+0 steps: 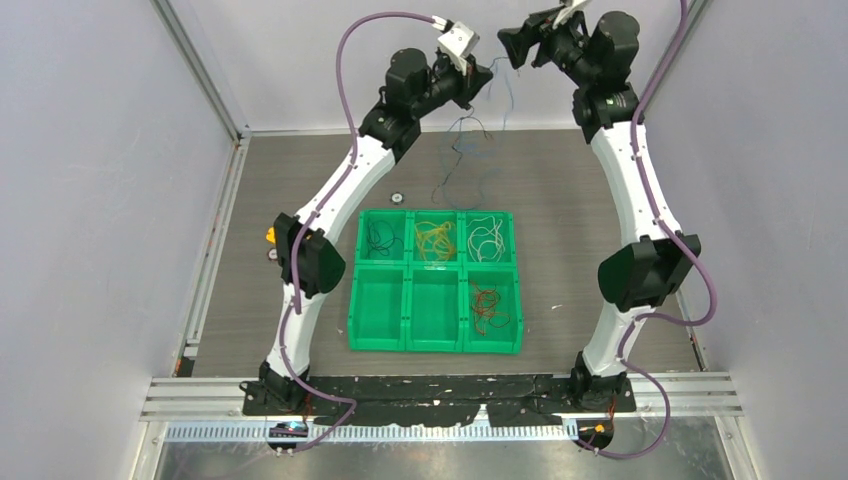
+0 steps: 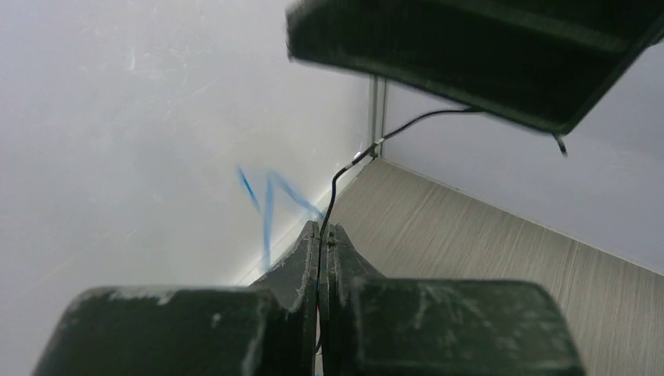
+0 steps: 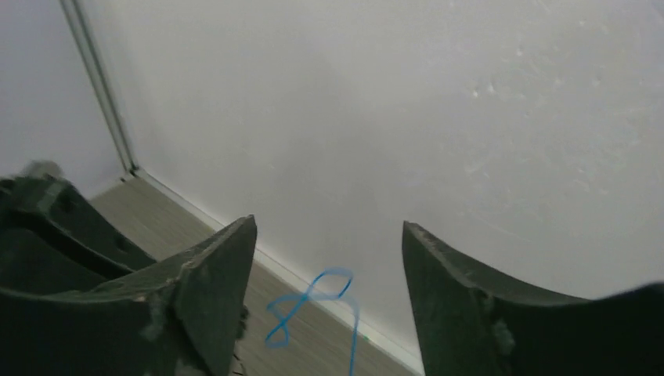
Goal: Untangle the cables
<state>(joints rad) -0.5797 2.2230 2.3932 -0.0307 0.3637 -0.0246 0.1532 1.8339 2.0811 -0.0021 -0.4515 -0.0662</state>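
My left gripper (image 1: 488, 76) is raised high near the back wall. In the left wrist view the gripper (image 2: 322, 229) is shut on a thin black cable (image 2: 334, 184) that rises from between the jaws. A blue cable (image 2: 268, 205) hangs beside it. In the top view a tangle of black and blue cables (image 1: 462, 145) dangles from the gripper down to the table. My right gripper (image 1: 512, 45) is open, facing the left one. In the right wrist view the gripper (image 3: 329, 229) has a blue cable loop (image 3: 313, 301) between its jaws, untouched.
A green tray (image 1: 410, 272) with several compartments holds sorted black (image 1: 382, 238), yellow (image 1: 435, 240), white (image 1: 487, 238) and red (image 1: 487, 305) cables. A small white disc (image 1: 397, 197) lies behind the tray. The enclosure walls stand close behind both grippers.
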